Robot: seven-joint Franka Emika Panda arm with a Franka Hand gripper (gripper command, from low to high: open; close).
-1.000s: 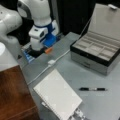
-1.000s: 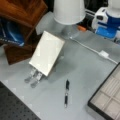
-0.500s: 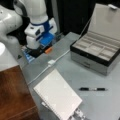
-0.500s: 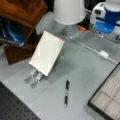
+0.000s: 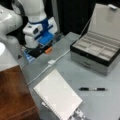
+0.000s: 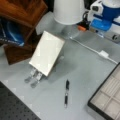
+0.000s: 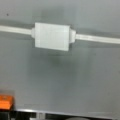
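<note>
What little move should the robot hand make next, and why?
Probably ease the gripper toward the white block on the cable. The wrist view looks straight at that block, which lies free on the table, and the gripper hangs by the table's far edge, apart from it.

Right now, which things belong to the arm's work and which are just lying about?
Part of the work: gripper, upper left in a front view; white cable block, below the wrist camera; orange piece beside the gripper.
Lying about: notebook; pen; open box.
</note>
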